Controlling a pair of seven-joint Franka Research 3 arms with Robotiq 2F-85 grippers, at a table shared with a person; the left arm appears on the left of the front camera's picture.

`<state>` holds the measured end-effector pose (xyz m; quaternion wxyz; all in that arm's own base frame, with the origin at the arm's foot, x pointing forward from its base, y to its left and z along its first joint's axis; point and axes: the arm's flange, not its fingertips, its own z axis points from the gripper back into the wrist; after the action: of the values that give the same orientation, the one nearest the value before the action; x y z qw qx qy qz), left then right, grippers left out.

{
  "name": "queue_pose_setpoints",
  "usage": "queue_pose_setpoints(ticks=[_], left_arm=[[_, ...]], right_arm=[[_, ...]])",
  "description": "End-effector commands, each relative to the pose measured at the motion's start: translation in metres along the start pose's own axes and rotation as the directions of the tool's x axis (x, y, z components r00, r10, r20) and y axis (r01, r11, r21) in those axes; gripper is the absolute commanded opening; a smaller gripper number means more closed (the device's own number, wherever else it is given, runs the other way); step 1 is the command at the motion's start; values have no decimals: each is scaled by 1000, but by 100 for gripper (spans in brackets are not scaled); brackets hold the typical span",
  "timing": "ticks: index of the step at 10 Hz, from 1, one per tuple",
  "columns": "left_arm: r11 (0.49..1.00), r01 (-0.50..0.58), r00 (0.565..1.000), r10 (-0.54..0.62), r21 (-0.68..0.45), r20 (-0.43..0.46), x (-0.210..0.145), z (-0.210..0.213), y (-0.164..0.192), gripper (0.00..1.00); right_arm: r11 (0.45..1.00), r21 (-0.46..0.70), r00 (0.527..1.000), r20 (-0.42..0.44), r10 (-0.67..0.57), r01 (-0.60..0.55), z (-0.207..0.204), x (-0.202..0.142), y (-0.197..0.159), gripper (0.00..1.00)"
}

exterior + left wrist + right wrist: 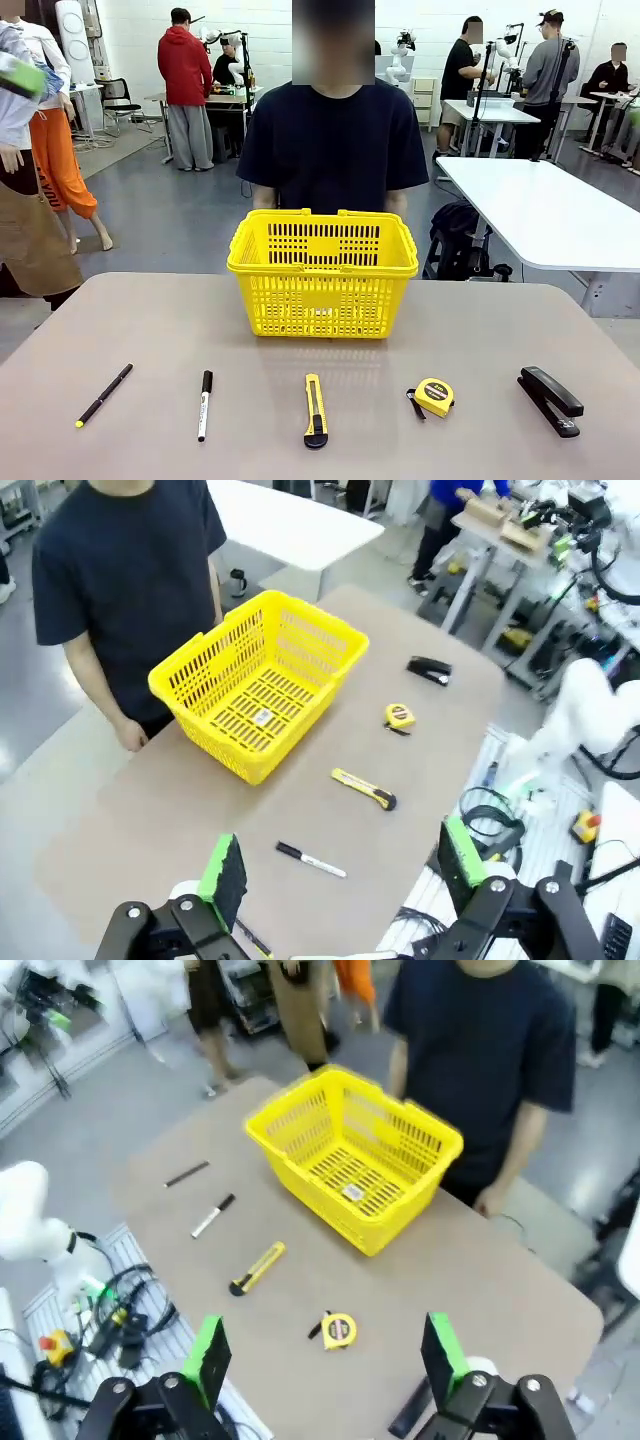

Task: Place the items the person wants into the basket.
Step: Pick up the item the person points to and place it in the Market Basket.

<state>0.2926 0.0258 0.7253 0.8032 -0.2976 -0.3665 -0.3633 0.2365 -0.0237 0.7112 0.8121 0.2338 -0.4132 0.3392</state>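
While the person (333,140) stands behind the basket (322,290) on the far side of the tabletop (150,320), pen (104,395), knife (315,410) and stapler (550,400) in a near row, left gripper (342,858) and right gripper (325,1345) both open, empty

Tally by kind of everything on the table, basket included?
Writing: 2 (thin black pen with yellow tip, white marker with black cap)
Cutting: 1 (yellow-and-black utility knife)
Measuring: 1 (round yellow tape measure)
Stapling: 1 (long black stapler)
Container: 1 (yellow plastic lattice basket)
Total: 6
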Motion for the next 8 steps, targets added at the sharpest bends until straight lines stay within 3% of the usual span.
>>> queue_pose_setpoints(ticks=[1,4,7,8], left_arm=[[998,-40,997,43,57,-63,-15,35,19,100],[986,-64,993,78,156,-85,-73,91,54,100],[977,-102,994,110,188,-30,-124,123,66,100],[973,-119,991,127,198,-31,-135,130,68,100]], right_arm=[[998,54,998,48,-30,28,34,-41,-16,100],[982,97,976,135,-172,160,81,-107,-65,100],[963,74,924,271,-269,259,127,-147,-72,100],[956,55,918,268,-293,289,136,-151,-70,100]])
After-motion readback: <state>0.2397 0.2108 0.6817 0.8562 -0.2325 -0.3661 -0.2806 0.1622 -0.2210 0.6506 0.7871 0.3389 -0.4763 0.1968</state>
